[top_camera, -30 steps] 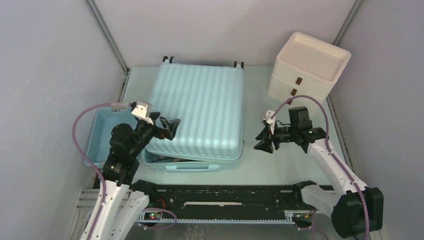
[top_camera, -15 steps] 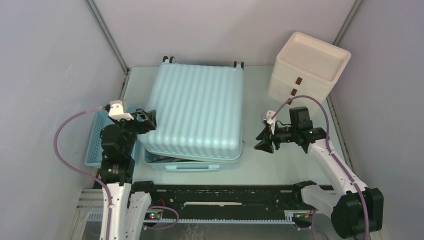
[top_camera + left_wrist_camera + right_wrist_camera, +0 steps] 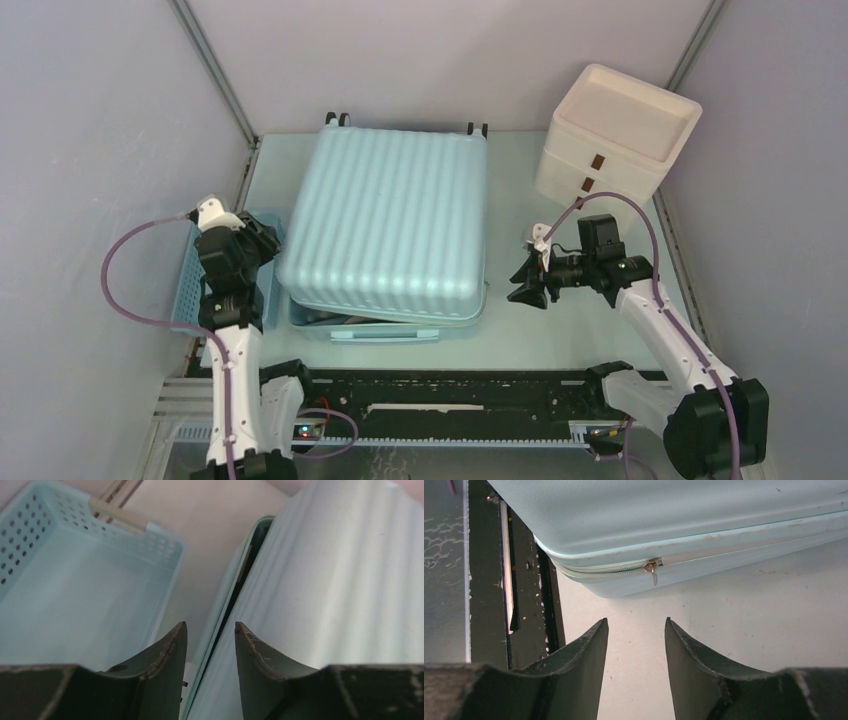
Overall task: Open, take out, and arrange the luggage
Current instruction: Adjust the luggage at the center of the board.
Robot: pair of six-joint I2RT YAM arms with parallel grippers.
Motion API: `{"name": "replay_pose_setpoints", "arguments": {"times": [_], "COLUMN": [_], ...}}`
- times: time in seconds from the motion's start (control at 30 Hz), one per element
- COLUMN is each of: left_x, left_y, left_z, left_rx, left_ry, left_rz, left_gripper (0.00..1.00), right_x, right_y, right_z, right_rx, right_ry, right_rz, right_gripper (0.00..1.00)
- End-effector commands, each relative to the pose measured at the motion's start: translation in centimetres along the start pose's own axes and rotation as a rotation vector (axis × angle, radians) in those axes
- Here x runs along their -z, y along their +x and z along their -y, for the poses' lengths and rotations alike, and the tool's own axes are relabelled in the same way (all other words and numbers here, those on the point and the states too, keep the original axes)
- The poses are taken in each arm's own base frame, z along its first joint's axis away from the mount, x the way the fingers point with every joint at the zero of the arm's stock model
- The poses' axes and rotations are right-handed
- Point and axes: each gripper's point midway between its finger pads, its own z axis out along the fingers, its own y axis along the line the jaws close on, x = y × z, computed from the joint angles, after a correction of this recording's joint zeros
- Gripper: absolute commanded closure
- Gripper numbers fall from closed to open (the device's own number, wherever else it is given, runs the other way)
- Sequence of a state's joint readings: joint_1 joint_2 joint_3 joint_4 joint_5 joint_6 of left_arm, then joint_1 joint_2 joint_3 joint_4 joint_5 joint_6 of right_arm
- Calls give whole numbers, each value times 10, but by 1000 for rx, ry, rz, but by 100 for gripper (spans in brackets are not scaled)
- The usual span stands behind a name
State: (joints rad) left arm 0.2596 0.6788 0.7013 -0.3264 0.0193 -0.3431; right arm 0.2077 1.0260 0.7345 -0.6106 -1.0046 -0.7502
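The luggage (image 3: 385, 220) is a pale mint ribbed suitcase lying flat mid-table, wheels at the far end. Its lid sits slightly ajar along the near and left edges. My left gripper (image 3: 264, 240) hovers at the case's left edge, above the gap between it and the basket. In the left wrist view the left gripper (image 3: 210, 625) is open by a narrow gap, in line with the dark seam of the luggage (image 3: 340, 580), pinching nothing. My right gripper (image 3: 522, 282) stands open beside the case's near right corner. In the right wrist view the zip pull (image 3: 651, 568) hangs just ahead of the right gripper (image 3: 636, 621).
A blue perforated basket (image 3: 187, 290) sits left of the case, partly under my left arm; it looks bare inside in the left wrist view (image 3: 75, 585). A cream box with brown drawer tabs (image 3: 615, 135) stands at the far right. A black rail (image 3: 450, 385) lines the near edge.
My left arm has swung left, off the lid to the case's left edge, and its jaws have narrowed. The right arm and the suitcase have stayed put.
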Motion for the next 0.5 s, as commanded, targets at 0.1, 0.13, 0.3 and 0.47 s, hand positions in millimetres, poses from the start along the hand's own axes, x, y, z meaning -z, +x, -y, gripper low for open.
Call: {"name": "replay_pose_setpoints", "arguments": {"times": [0.1, 0.13, 0.3, 0.47], "left_x": [-25, -27, -35, -34], "left_y": [29, 33, 47, 62], "left_z": [0, -3, -13, 1], "left_rx": [69, 74, 97, 116], "left_ry": [44, 26, -23, 63], "left_rz": [-186, -206, -272, -340], "left_gripper": [54, 54, 54, 62], "right_x": [1, 0, -1, 0], "right_y": [-23, -24, -26, -28], "right_z": [-6, -6, -11, -13], "right_rx": [83, 85, 96, 106], "right_ry": [-24, -26, -37, -38], "right_rz": [37, 37, 40, 46], "right_gripper": [46, 46, 46, 46]}}
